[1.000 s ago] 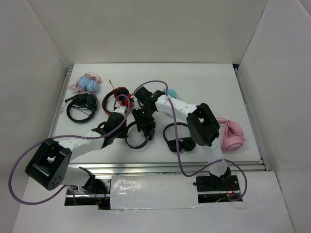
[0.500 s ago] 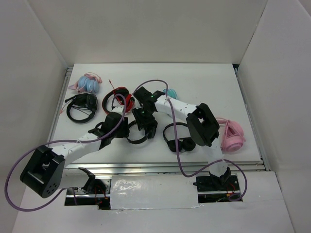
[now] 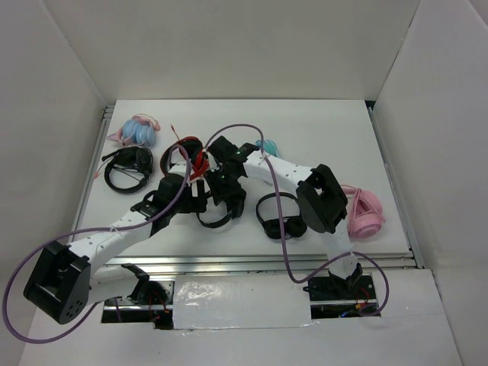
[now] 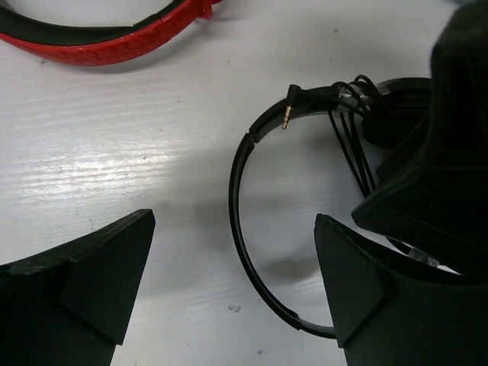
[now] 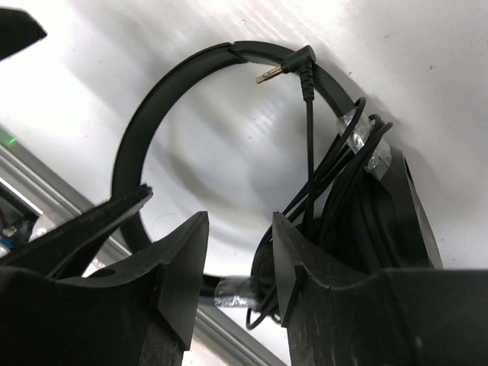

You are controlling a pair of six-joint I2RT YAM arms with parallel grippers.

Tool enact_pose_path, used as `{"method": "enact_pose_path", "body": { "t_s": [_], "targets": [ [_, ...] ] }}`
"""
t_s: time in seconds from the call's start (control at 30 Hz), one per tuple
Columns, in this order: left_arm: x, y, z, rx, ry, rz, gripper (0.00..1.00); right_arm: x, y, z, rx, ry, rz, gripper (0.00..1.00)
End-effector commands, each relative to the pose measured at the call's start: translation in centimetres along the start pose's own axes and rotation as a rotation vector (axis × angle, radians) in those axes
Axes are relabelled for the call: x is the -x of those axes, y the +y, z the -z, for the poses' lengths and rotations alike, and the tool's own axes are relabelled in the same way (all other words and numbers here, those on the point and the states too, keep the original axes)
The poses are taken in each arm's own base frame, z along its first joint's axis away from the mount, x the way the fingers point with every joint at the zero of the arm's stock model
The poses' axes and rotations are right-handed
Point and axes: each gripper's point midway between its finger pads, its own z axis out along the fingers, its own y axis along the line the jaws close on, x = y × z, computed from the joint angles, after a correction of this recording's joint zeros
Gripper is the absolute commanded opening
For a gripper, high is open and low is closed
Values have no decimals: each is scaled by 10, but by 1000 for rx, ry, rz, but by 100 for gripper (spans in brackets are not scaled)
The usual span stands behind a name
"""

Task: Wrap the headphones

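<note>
Headphones [image 4: 234, 194] — smooth plastic; table [image 4: 114, 137] — glossy, faintly grained.

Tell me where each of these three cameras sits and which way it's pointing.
Top external: above and behind the robot, looking down on the table; left arm and right arm meet at the headphones.
Left wrist: on the left arm, facing down at the headband; the left tool frames it, open.
Right wrist: on the right arm, close over the bundled cable; the right tool shows, open.
Shared: both wrist views catch the gold plug.
</note>
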Motion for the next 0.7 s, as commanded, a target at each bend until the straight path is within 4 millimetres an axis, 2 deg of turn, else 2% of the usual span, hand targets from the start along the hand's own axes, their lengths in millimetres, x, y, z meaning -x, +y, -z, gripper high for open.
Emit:
{"method": "enact_pose_path", "body": {
  "t_s": [0.0,0.43,0.47,0.5,0.53,0.67],
  "targets": [
    [24,-2,8,-4,-62,45,99,17,21,31,61,-96,53,47],
    [31,25,27,27,-88,149,99,31,43,44,161,-175,97,52],
    [32,27,28,29,-91,156,99,35,46,46,178,-191,105,57],
    [33,29,30,29,-95,169,99,36,50,50,191,-201,114,75],
    [34,30,31,28,-96,178,99,37,51,52,194,-209,118,99],
    [39,38,38,40,-105,217,99,50,57,68,219,-281,137,100]
  ]
}}
